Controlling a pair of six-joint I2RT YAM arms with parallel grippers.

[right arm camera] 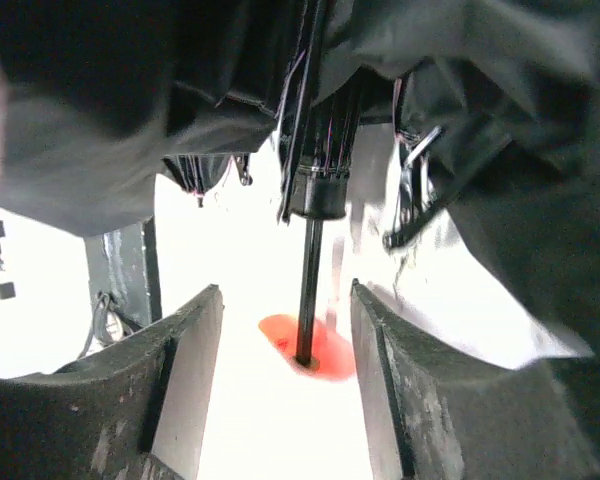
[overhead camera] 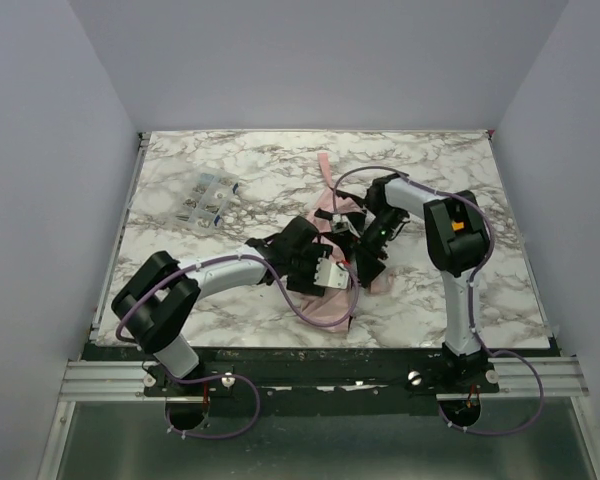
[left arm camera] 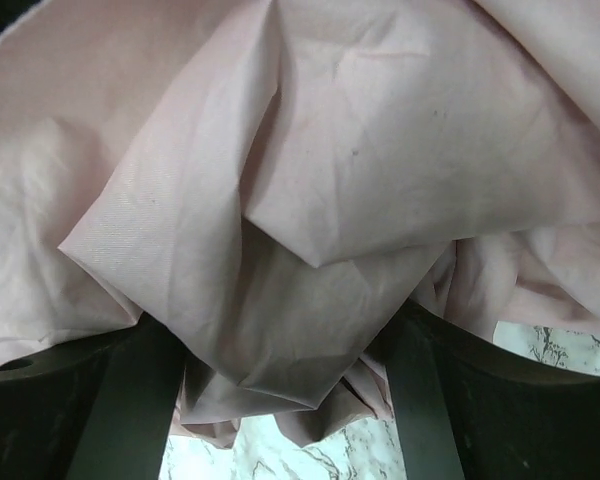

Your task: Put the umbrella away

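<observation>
Umbrella (overhead camera: 335, 308): a crumpled pale pink heap on the marble table (overhead camera: 430, 170), to the right of the clear compartment box (overhead camera: 206, 200) and nearer the arms than the box is.
Handling: I'd reckon it light, with limp, slippery cloth that slumps. The thin ribs (right arm camera: 420, 190) look easy to bend. The dark shaft (right arm camera: 308, 290) seems the one stiff part, so take hold there.
Left gripper (left arm camera: 275, 340): on the heap's side facing the box, fingers apart, a fold of cloth bulging between them, not visibly pinched.
Right gripper (right arm camera: 285, 295): on the heap's side away from the box, fingers apart astride the shaft with gaps either side, holding nothing.
Views: overhead shows only cloth under two wrists. The right wrist alone shows shaft and ribs, and the left wrist only creases.
</observation>
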